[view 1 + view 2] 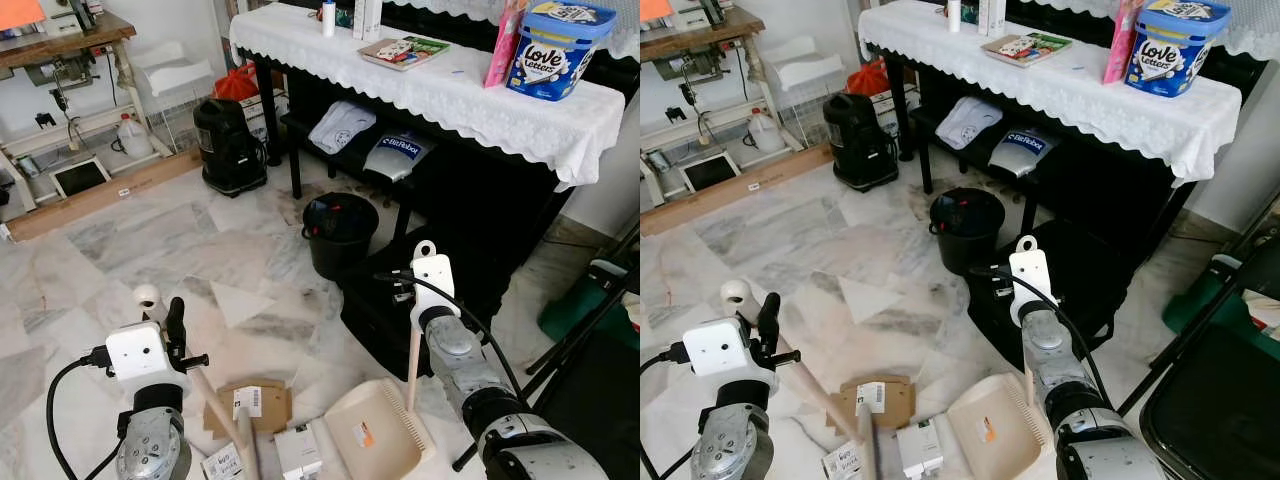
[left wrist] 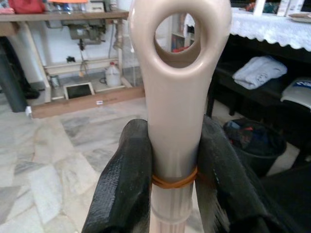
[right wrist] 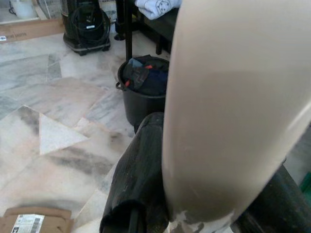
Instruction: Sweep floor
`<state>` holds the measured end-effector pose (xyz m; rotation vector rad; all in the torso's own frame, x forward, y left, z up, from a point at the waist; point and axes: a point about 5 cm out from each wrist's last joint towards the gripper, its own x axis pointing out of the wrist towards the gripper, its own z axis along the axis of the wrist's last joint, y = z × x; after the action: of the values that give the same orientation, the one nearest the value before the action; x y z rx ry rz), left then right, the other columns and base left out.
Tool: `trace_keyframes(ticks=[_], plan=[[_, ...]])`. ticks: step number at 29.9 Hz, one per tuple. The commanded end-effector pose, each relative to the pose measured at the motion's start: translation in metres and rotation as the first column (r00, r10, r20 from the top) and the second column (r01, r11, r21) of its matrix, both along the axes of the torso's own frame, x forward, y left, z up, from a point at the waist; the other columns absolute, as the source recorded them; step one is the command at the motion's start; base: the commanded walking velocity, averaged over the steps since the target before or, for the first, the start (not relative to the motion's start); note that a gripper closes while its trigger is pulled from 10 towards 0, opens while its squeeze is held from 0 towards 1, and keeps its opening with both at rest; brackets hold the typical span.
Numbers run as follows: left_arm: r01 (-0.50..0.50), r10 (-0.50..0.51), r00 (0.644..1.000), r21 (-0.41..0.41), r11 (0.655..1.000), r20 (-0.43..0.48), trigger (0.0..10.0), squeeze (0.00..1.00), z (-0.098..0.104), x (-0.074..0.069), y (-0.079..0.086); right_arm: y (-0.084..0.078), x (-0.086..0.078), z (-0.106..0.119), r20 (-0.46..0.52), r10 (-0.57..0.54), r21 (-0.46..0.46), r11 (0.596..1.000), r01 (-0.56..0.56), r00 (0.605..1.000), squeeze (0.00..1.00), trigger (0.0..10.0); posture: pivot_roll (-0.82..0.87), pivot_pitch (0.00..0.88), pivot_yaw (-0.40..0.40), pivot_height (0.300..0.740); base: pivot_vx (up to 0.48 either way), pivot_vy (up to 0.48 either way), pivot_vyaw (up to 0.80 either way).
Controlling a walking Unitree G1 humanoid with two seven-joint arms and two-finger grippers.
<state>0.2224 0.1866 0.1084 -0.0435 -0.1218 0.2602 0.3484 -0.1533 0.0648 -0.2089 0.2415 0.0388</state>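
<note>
- I hold the broom handle (image 2: 177,97) clenched between the left gripper (image 2: 175,189) fingers, lower left of the left eye view; its shaft slants down toward the cardboard scraps (image 1: 250,405) at bottom centre.
- My right gripper (image 3: 194,204) grasps the dustpan handle (image 1: 414,350); the dustpan (image 1: 370,435) rests on the marble floor (image 1: 150,250), just beside the scraps.
- To sweep well, I judge short strokes toward the pan mouth best, with the pan lip kept flat on the floor.
- The left wrist view shows a rubber band (image 2: 174,180) around the broom handle at the fingers; the head views are too small to show it.
- The head views show the black bucket (image 1: 340,230) in the centre, near the pan.
</note>
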Motion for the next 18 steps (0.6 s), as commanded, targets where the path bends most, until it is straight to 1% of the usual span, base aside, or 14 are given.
trace_keyframes(ticks=[1,8,13,18], plan=[[0.017,-0.017,1.0,0.002,1.0,-0.012,10.0,0.0,-0.002,0.002,0.001,0.008,0.005,0.007,0.02,0.017,0.006,1.0,-0.018,1.0,0.0,10.0,-0.16,0.077,0.053,0.74,0.0,0.0,0.0],[0.039,-0.039,0.998,-0.006,0.999,-0.051,10.0,0.0,-0.01,0.003,0.0,0.011,0.003,0.002,-0.006,0.024,0.008,1.0,-0.024,1.0,0.0,10.0,-0.16,0.079,0.057,0.74,0.0,0.0,0.0],[0.048,-0.049,0.993,-0.004,0.999,-0.108,10.0,0.0,-0.019,0.004,0.004,0.015,0.001,-0.003,-0.03,0.041,0.016,0.999,-0.04,0.999,0.0,10.0,-0.16,0.086,0.064,0.74,0.0,0.0,0.0],[0.092,-0.094,0.981,-0.016,0.996,-0.168,10.0,0.0,-0.027,0.003,0.003,0.02,-0.001,-0.006,-0.044,0.052,0.019,0.998,-0.052,0.998,0.0,10.0,-0.15,0.09,0.071,0.74,0.0,0.0,0.0]])
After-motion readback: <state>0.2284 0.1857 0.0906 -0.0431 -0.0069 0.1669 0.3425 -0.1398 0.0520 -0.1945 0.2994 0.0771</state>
